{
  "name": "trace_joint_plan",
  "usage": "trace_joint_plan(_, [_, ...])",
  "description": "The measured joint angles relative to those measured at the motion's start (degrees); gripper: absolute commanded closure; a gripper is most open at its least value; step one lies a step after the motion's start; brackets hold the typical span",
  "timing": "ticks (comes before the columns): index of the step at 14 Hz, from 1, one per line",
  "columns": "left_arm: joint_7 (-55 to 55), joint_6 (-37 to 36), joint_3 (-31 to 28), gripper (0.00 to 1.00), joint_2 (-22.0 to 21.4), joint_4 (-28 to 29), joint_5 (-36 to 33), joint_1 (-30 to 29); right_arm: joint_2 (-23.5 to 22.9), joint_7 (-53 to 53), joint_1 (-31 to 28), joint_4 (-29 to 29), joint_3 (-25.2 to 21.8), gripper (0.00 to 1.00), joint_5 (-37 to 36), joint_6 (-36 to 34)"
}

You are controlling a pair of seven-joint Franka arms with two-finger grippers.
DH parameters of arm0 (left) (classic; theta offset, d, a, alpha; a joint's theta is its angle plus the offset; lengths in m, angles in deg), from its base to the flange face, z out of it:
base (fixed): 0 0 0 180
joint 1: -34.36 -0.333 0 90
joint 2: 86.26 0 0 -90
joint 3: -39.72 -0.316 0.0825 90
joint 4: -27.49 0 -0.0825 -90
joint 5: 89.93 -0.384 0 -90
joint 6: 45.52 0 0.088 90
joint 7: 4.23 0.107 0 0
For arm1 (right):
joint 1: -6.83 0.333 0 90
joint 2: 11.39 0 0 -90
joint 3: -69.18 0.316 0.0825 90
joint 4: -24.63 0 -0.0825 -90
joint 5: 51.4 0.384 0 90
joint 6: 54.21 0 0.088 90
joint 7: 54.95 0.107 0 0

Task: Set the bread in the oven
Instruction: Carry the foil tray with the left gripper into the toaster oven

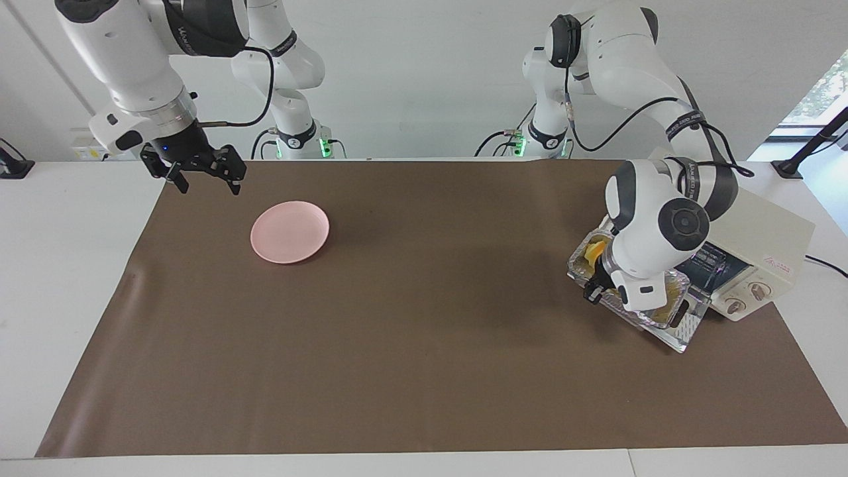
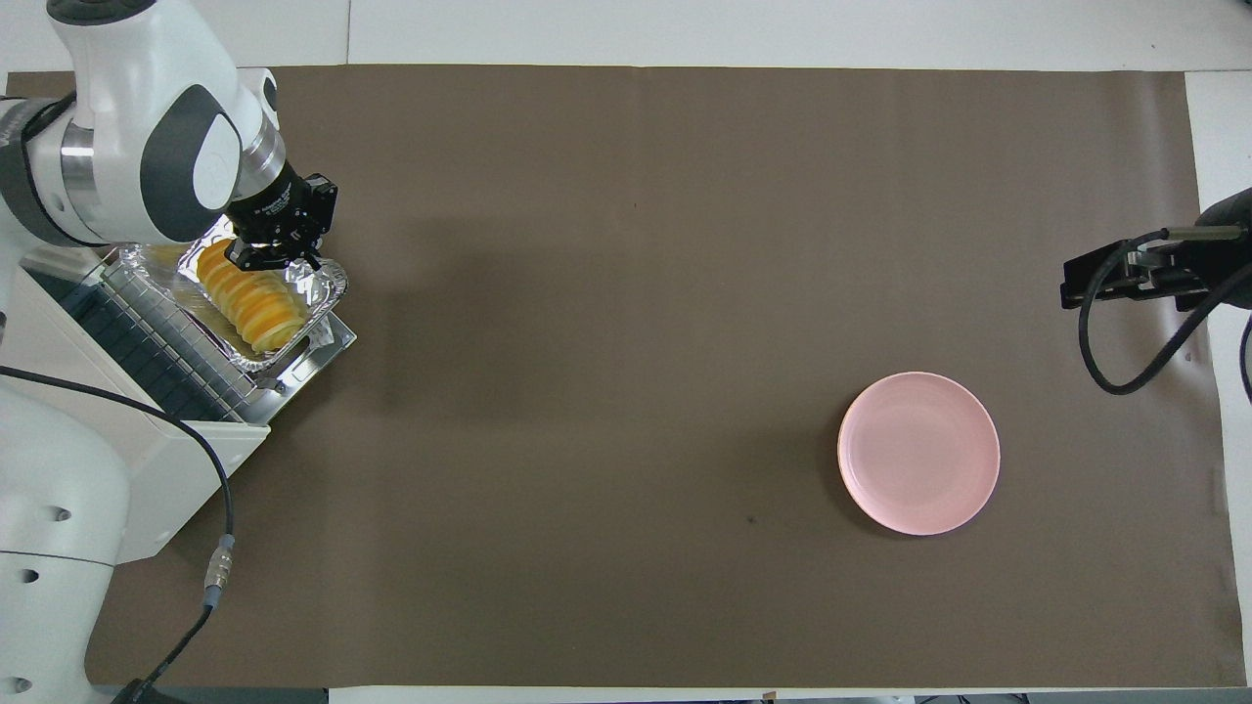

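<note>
Two grippers over brown mat (image 1: 411, 371), left gripper (image 2: 277, 256) clamping foil tray (image 2: 328, 284), right gripper (image 1: 202, 177) spread, empty

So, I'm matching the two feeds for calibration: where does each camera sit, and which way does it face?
Facing view: high across the table, looking at both arms' bases; left gripper holds the foil tray over the oven door, right gripper waits open near the pink plate.
Overhead view: above the robots' end, looking steeply down; left arm from bottom left, right gripper at the edge.
Shared: bread, tray, oven, plate, both grippers, half a turn apart.
</note>
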Motion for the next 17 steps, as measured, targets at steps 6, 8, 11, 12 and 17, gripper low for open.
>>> trace_joint_plan(6, [0.3, -1.7, -2.3, 1.0, -0.6, 0.5, -0.5, -1.6, 0.0, 0.0, 0.0, 0.0, 0.0, 0.0, 0.0, 0.0])
trace_joint_plan(8, [2.5, -1.8, -3.7, 1.0, -1.6, 2.2, -0.6, -2.0, 0.0, 0.0, 0.0, 0.0, 0.0, 0.0, 0.0, 0.0])
trace_joint_plan(11, [4.1, -1.7, -4.1, 1.0, -2.9, 4.5, -0.7, -3.3, 0.0, 0.0, 0.0, 0.0, 0.0, 0.0, 0.0, 0.0])
trace_joint_plan(12, [4.1, -1.7, -4.2, 1.0, -3.1, 4.9, -0.8, -3.4, 0.0, 0.0, 0.0, 0.0, 0.0, 0.0, 0.0, 0.0])
trace_joint_plan(17, [4.1, -1.1, -5.1, 1.0, -3.4, 6.5, -1.9, -3.5, 0.0, 0.0, 0.0, 0.0, 0.0, 0.0, 0.0, 0.0])
